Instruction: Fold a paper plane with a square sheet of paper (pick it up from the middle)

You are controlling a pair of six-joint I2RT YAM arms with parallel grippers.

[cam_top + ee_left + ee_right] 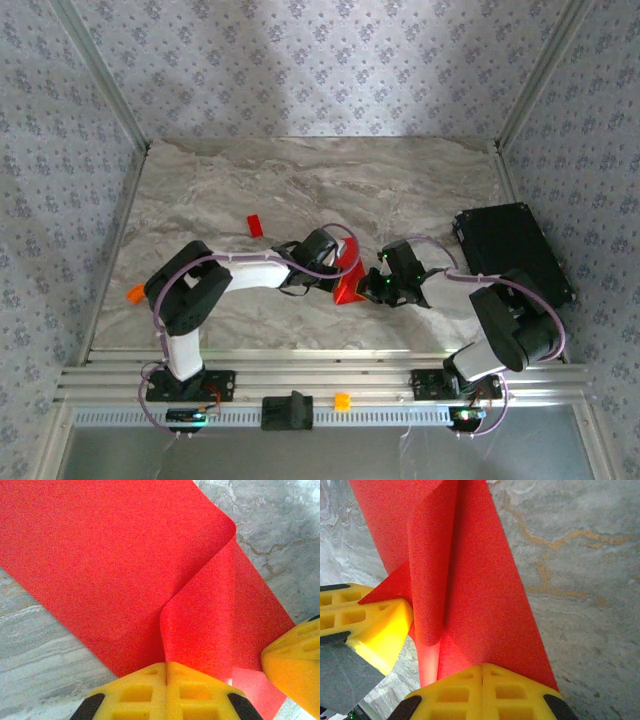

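On the grey marbled stone worktop [400,180], the two arms meet near the middle, slightly toward the near edge, with a thin bright red sheet of paper [348,287] caught between them. The left claw [335,272] comes in from the left and the right claw [377,285] from the right, close together.

From the left wrist, the left claw [166,672] has its yellow fingers pressed together on a raised fold of the sheet [115,565]. The fold curls up from the flat part and runs into the pinch, and a yellow finger of the right claw [295,662] sits just beside it on the paper's edge.

From the right wrist, the right claw [482,675] is likewise clamped on the sheet [480,570], which stands in a long creased ridge above the stone. The left claw's yellow finger [375,625] touches the paper at the left.

A small red rectangular block [255,226] lies well apart toward the far left, and a flat black box [512,250] rests at the right edge.
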